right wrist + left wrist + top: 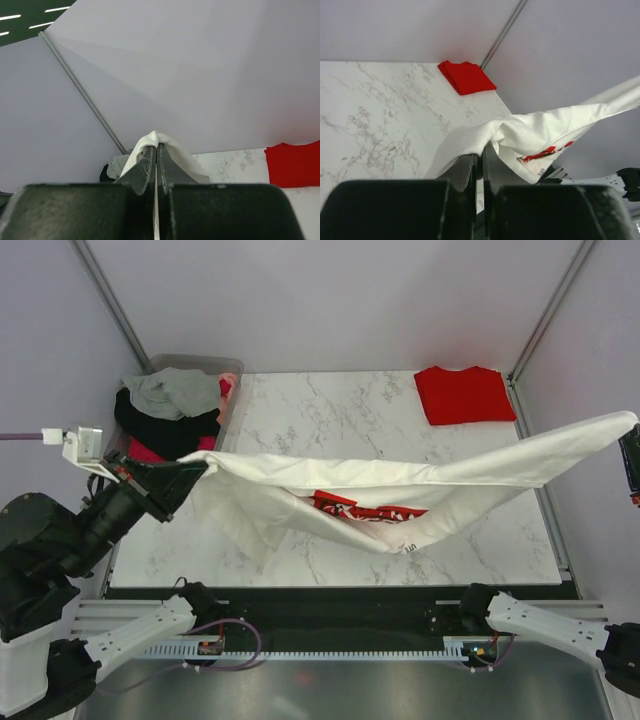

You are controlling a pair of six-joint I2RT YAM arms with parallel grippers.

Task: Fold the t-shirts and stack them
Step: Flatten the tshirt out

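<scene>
The cream-white t-shirt [400,480] with a red chest print [365,510] hangs stretched in the air across the table between both grippers. My left gripper [195,472] is shut on its left end; in the left wrist view the cloth [520,135] bunches over the closed fingers [467,170]. My right gripper [632,430] is shut on its right end at the frame's right edge; in the right wrist view the cloth [155,140] drapes over the fingertips [170,167]. The red t-shirt [464,394] lies folded at the table's far right corner, also in the left wrist view [466,76].
A clear bin [232,368] at the far left holds a pile of grey, black and red clothes [170,405]. The marble tabletop [330,410] is bounded by grey walls. The shirt's sagging middle hangs high above the table near its front.
</scene>
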